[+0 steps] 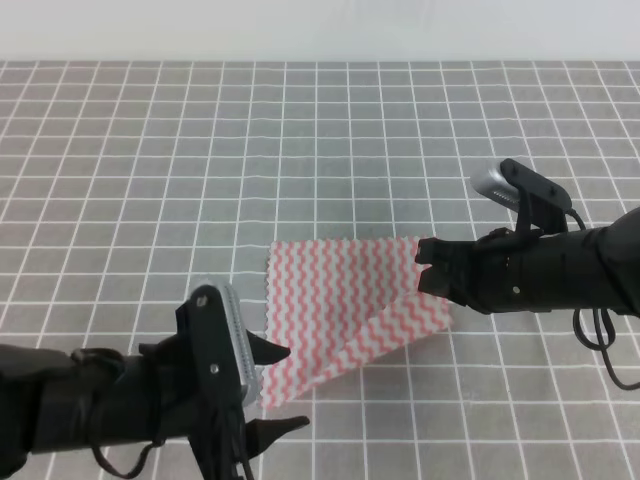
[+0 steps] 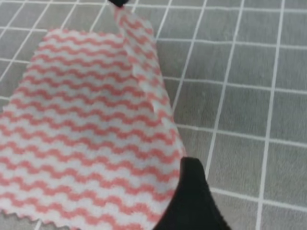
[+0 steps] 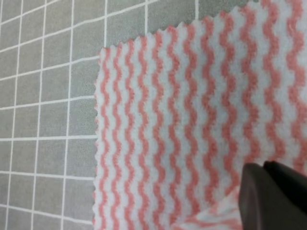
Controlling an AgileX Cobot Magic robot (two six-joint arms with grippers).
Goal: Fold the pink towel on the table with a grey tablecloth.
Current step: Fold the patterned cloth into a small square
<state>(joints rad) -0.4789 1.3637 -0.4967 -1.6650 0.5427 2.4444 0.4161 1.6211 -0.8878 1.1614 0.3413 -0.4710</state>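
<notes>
The pink towel (image 1: 345, 300) lies mid-table on the grey tablecloth (image 1: 150, 150), its right side lifted and curling over the rest. My right gripper (image 1: 420, 262) is shut on that raised right corner. In the right wrist view one dark finger (image 3: 268, 196) sits over the striped towel (image 3: 192, 120). My left gripper (image 1: 283, 388) stands open at the towel's near left corner, with nothing between its jaws. The left wrist view shows the towel (image 2: 86, 134) with its right edge lifted and folded over, and one left finger (image 2: 192, 201) beside the near edge.
The gridded grey cloth (image 2: 240, 96) runs in every direction around the towel. Both black arms reach in from the left and right sides. A pale wall borders the far edge of the table.
</notes>
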